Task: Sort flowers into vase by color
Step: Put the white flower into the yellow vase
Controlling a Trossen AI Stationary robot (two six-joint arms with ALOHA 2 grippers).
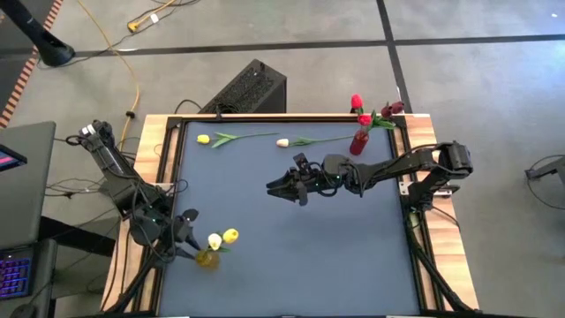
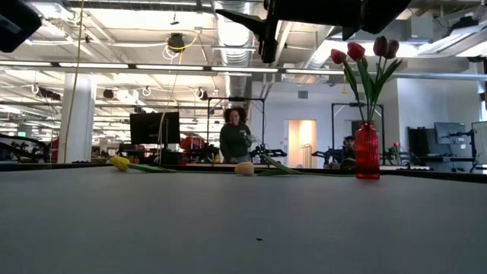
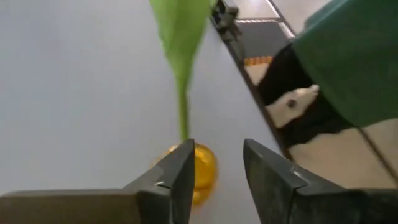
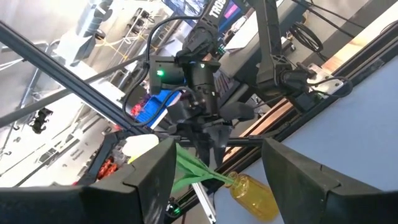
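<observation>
High view shows the left gripper (image 1: 187, 237) spread beside the yellow vase (image 1: 207, 258), which holds yellow and white tulips (image 1: 222, 238). Right gripper (image 1: 281, 187), spread and empty, hovers mid-table; red tulips (image 1: 364, 113) stand in the red vase (image 1: 357, 142), two flowers (image 1: 265, 139) lie loose. Only a few white letters are readable, in the right wrist view

You have even, bright overhead light on the surface (image 1: 291, 238), with only faint soft shadows under the arms. At table height, ceiling strip lights (image 2: 228, 70) glare white and wash out the room behind. Your left wrist camera is blurred throughout: the green stem (image 3: 181, 106) and yellow vase (image 3: 204, 173) are smeared, the surface overexposed pale. The right wrist view is sharper, though its fingers (image 4: 155, 180) are soft.
</observation>
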